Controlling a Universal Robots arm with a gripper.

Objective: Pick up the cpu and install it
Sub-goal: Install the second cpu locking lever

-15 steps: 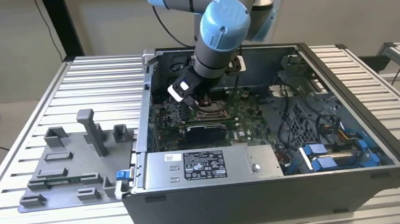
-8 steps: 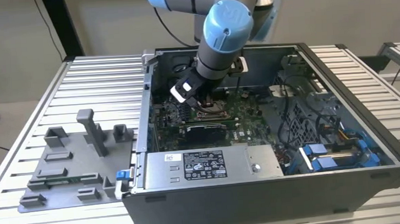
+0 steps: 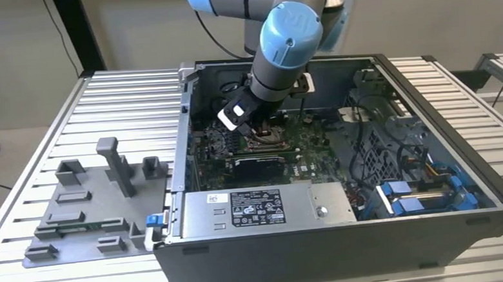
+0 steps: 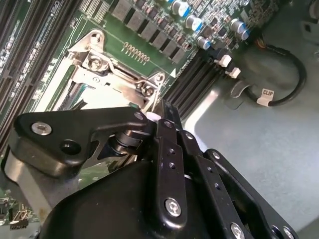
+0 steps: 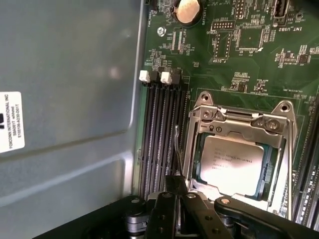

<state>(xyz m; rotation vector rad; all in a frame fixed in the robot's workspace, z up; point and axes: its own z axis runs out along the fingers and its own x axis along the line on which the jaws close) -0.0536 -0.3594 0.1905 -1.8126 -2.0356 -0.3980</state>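
Looking left to right, you have the grey fixture blocks (image 3: 95, 210) on the table, then the open computer case (image 3: 343, 239) — your gripper (image 3: 264, 130) hangs over the socket (image 5: 238, 149), fingers' state untellable, the cpu (image 5: 232, 167) lying inside its frame

I count one robot arm (image 3: 272, 46) with one gripper (image 3: 264, 129), one open computer case (image 3: 343, 239) and one grey fixture tray (image 3: 83, 214). In the first wrist view I count one cpu (image 5: 233, 164) in one socket frame (image 5: 239, 119), four memory slots (image 5: 162, 144), two white latches (image 5: 155, 76) and one coin battery (image 5: 188, 10).
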